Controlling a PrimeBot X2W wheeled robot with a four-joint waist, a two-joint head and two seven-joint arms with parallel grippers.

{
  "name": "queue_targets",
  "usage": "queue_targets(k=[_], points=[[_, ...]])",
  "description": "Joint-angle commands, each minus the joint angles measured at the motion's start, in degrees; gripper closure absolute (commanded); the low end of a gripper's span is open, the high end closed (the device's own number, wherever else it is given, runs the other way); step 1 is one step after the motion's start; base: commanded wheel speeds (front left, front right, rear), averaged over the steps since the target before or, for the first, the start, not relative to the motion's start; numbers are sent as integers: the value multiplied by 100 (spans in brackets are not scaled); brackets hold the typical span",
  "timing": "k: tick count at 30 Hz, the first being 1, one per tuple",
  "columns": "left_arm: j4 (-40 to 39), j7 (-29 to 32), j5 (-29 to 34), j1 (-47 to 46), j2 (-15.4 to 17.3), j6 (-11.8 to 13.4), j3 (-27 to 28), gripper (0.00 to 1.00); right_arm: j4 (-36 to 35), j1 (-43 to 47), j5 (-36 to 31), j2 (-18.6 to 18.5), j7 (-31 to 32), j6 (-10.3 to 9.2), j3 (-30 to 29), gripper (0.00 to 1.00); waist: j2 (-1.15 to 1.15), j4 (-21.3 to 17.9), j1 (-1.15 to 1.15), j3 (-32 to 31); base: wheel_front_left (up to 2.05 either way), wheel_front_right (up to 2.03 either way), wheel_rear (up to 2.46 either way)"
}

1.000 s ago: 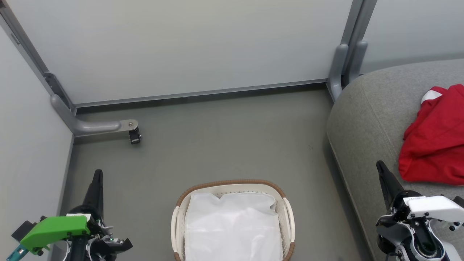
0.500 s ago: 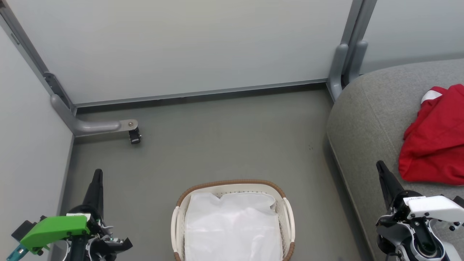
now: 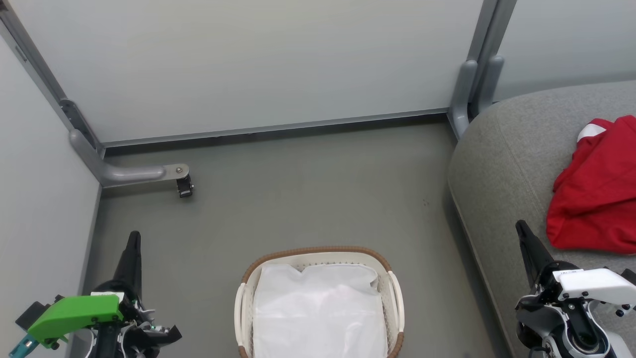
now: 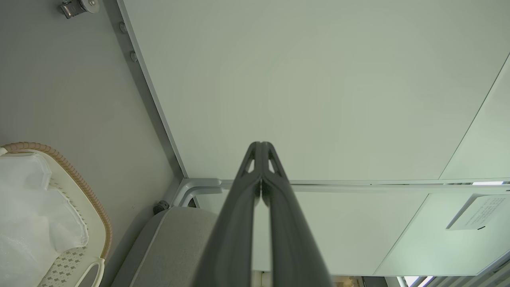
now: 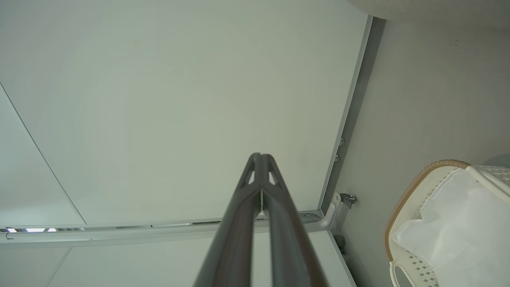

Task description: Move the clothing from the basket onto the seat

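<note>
The red clothing [image 3: 596,186] with a white trim band lies crumpled on the grey seat [image 3: 502,164] at the right. On the floor at bottom centre stands the white basket [image 3: 318,254], with a brown woven rim and a white liner cloth inside; no red garment shows in it. My left gripper [image 3: 133,237] is shut and empty at the lower left, left of the basket. At the lower right my right gripper [image 3: 520,226] is also shut and empty, over the seat's front edge near the clothing. Both wrist views show the fingers pressed together: left gripper [image 4: 261,144], right gripper [image 5: 259,155], basket [image 4: 85,189] [image 5: 410,185].
Pale partition panels [image 3: 248,64] wall the space at the back and left. A grey metal foot with a small caster [image 3: 184,186] juts onto the floor at the left. A grey post [image 3: 472,84] stands beside the seat's back corner. Open grey floor [image 3: 308,194] lies beyond the basket.
</note>
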Motion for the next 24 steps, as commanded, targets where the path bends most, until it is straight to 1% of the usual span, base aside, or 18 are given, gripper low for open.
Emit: queue_targets(k=[1,24], points=[[-10,25,-17,-65,38,-26,16,100,-16,62,21,-34,19,-2,-10,100,0,0,0,0,0,0,0],[-10,24,-17,-65,38,-27,15,100,-15,63,21,-34,18,-2,-9,100,0,0,0,0,0,0,0]])
